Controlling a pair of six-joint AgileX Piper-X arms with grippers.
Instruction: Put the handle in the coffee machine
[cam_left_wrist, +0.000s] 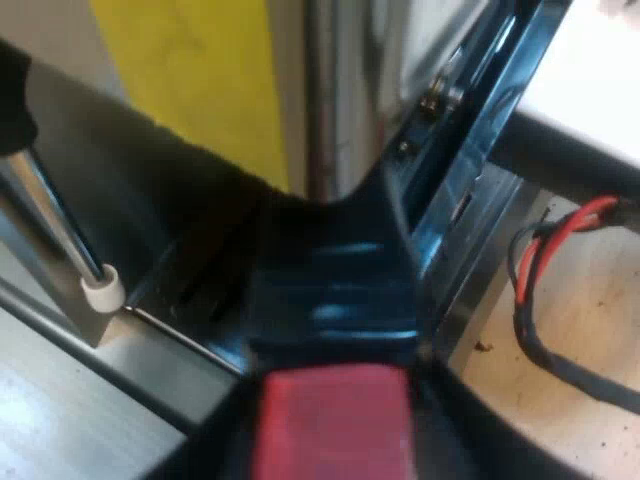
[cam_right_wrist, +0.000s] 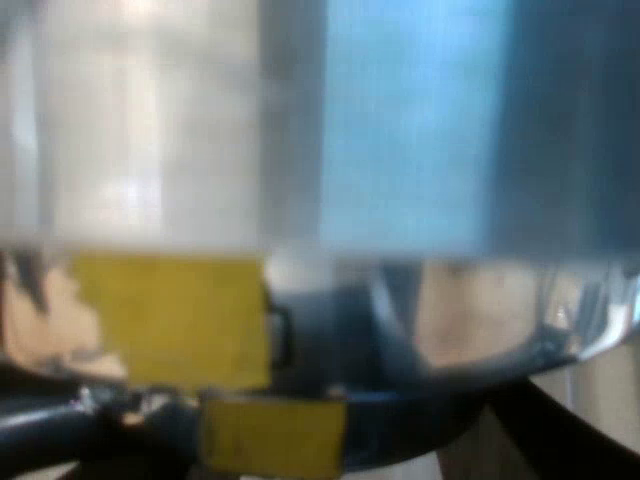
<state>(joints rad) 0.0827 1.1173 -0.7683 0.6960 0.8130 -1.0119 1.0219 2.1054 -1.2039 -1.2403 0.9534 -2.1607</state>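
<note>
The left gripper (cam_left_wrist: 332, 440) reaches in low at the espresso machine's (cam_left_wrist: 345, 90) front, fingers (cam_left_wrist: 215, 445) pinching the handle (cam_left_wrist: 335, 290) near its red end. The handle's long axis points away toward the machine, near the steam wand (cam_left_wrist: 60, 220). The right gripper's state cannot be told.

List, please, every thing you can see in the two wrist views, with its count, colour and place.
handle: one, dark with a red end, reaching towards the machine's front.
espresso machine: one, shiny metal, beyond the handle.
rod: one, metal with a white tip, beside the machine's front.
yellow patch: one, on the machine above the handle.
table: one, beige, beside the machine.
left gripper: one, black, shut on the handle's red end.
</note>
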